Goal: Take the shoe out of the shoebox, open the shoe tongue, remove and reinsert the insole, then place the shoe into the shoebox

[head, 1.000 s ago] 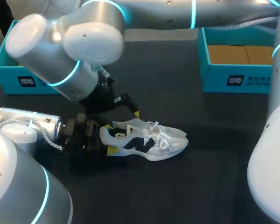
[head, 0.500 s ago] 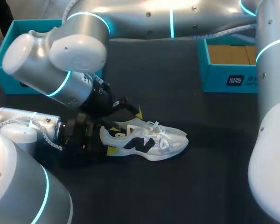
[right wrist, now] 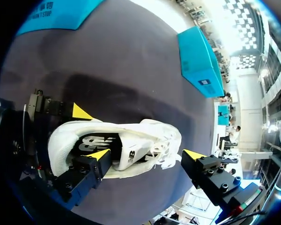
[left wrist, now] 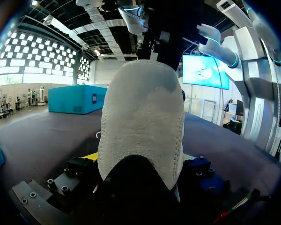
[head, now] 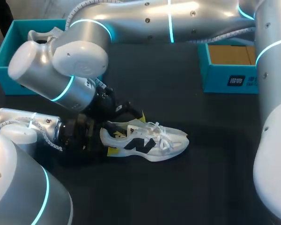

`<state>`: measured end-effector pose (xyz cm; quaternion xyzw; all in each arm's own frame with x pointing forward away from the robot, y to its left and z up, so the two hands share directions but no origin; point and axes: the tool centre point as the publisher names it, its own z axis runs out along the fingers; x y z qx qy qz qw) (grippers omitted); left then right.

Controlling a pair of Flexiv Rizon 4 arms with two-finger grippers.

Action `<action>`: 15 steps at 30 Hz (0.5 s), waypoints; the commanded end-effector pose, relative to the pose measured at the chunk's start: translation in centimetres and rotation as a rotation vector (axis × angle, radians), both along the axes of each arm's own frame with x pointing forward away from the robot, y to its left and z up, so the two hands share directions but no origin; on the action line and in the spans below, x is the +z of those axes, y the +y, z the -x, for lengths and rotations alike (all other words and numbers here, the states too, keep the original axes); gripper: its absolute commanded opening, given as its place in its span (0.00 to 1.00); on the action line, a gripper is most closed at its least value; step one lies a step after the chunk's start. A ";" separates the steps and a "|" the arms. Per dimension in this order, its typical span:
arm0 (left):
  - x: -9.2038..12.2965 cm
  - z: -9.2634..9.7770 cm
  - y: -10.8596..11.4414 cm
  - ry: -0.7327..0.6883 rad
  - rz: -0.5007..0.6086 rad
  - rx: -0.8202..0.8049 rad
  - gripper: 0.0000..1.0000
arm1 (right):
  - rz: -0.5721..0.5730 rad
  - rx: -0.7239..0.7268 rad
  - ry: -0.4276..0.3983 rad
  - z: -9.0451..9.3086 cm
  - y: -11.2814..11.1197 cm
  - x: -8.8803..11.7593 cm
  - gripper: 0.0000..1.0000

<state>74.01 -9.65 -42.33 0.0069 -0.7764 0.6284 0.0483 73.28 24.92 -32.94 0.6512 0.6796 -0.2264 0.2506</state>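
Observation:
A white sneaker (head: 150, 140) with a dark logo lies on its sole on the black table (head: 178, 187), toe to the right. My left gripper (head: 111, 142) comes in low from the left and is shut on the heel; in the left wrist view the heel (left wrist: 140, 122) fills the space between its fingers (left wrist: 91, 155). My right arm reaches across from the right, and its gripper (head: 131, 123) hangs over the shoe's opening. In the right wrist view it (right wrist: 146, 154) stands wide open above the sneaker (right wrist: 131, 145), one tip over the collar, the other beyond the laces.
A teal shoebox (head: 229, 79) with a cardboard floor stands at the back right. Another teal box (head: 4, 65) sits at the back left, partly behind my right arm. Bare table lies in front of and to the right of the shoe.
My right arm's wrist has swung and come down a little, bringing its gripper closer over the shoe's opening. The shoe and my left gripper have stayed put.

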 end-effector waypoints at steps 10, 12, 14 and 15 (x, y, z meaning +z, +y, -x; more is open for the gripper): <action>-0.5 0.3 -0.3 0.000 0.000 0.004 0.00 | 0.012 -0.073 -0.047 0.1 -1.3 -1.7 1.00; -0.5 0.3 -0.3 0.000 0.000 0.004 0.00 | 0.015 -0.080 -0.049 0.1 -1.6 -1.7 1.00; -0.5 0.3 -0.3 0.000 0.000 0.004 0.00 | 0.017 -0.086 -0.052 0.1 -1.9 -1.7 1.00; -0.5 0.3 -0.3 0.000 0.000 0.004 0.00 | 0.018 -0.087 -0.053 0.1 -2.1 -1.7 1.00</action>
